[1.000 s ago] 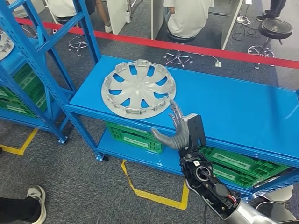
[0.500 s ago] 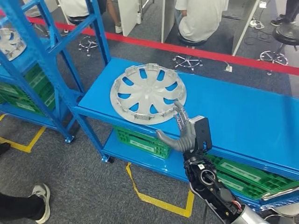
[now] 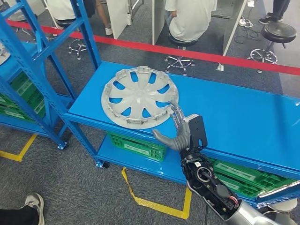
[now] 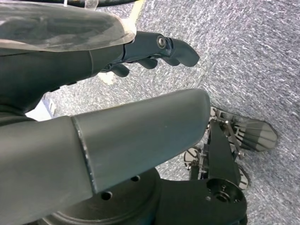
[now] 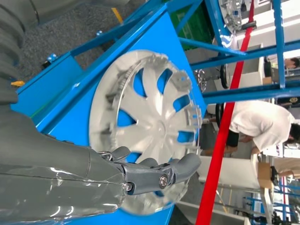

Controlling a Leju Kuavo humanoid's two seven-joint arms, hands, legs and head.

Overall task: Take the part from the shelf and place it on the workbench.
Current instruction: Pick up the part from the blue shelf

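- Silver wheel cover [image 3: 139, 97] lies flat, face down, on the blue desk [image 3: 240, 117], near the left end, its near rim overhanging or just at the front edge (hard to say which).
- Right robot hand [image 3: 178, 131] sits at the desk's front edge, just beside the cover's near-right rim. Fingers apart and extended, thumb [image 3: 163, 140] stuck out sideways under the edge line; holds nothing. Fingertips look to be at or touching the rim.
- Right wrist view: the fingers [image 5: 155, 172] lie across the cover's [image 5: 148, 122] edge, none wrapped round it.
- My reading: the part is already down on the desk, so the open palm is either a release just finished or a nudge to seat it further in. Flat, face-down placement keeps the clip tabs on the rim clear of load.
- Left robot hand [image 4: 106, 126] hangs low over grey carpet [image 4: 254, 51]; fingers extended, nothing in them (idle, kept out of the way).
- Green crates [image 3: 136, 143] fill the shelf below the desk. Blue rack [image 3: 39, 70] stands to the left.
- Red barrier tape [image 3: 198, 51] runs behind; seated people beyond it.
- Risk, if any: a rim at the edge could tip off when bumped.
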